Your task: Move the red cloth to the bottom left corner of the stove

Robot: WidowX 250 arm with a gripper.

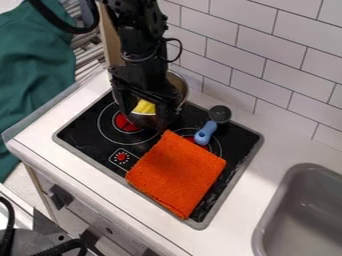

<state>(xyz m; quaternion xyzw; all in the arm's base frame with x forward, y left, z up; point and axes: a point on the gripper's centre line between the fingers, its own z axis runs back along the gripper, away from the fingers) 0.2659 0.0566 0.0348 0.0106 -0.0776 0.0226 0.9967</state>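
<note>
The black gripper [148, 100] hangs over the metal pot at the back left of the stove, behind and to the left of the cloth and apart from it. An orange-red cloth [177, 172] lies flat on the front right part of the black stove top [87, 127], its lower edge reaching the stove's grey front rim. The cloth partly covers the right burner.
The metal pot [179, 85] holds something yellow [144, 107]. A blue-handled utensil with a dark round head [207, 131] lies behind the cloth. A grey sink [304, 210] is at the right, a tiled wall behind, and green fabric [33, 75] at the left.
</note>
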